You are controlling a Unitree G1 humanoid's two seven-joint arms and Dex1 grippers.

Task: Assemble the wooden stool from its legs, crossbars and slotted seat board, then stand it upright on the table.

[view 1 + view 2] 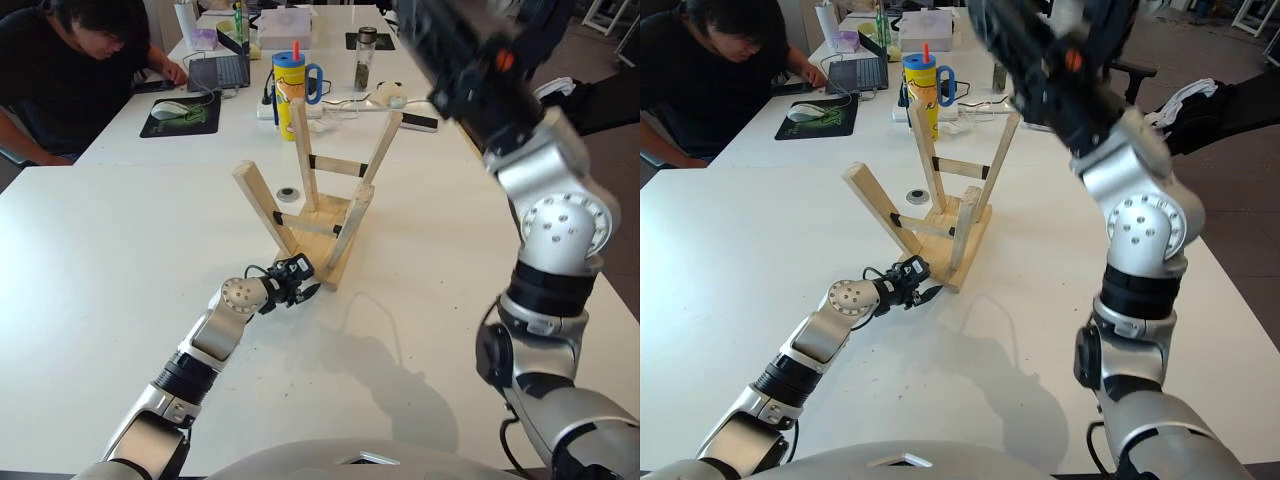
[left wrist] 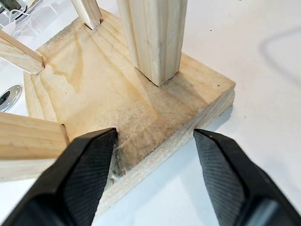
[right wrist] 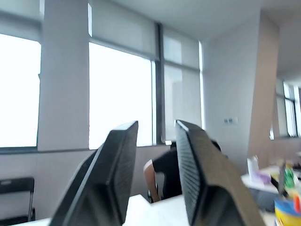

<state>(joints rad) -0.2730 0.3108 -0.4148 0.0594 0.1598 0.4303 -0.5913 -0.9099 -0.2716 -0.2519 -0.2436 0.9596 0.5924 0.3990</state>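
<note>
The left hand (image 1: 298, 288), fingers apart, sits low over the worktop (image 1: 120, 270) astride the nearest corner of the seat board (image 2: 94, 89), not clamped on it. Just beyond, the stool (image 1: 325, 205) rests inverted on that board, its legs (image 1: 302, 150) rising up and away from the hand. The right hand (image 3: 155, 155), fingers apart and empty, hangs high and well apart, so the left is nearer.

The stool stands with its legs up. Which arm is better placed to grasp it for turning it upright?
Left. The left hand is open at a corner of the seat board, low on the table. The right hand is raised high, open and empty, far from the stool.
</note>
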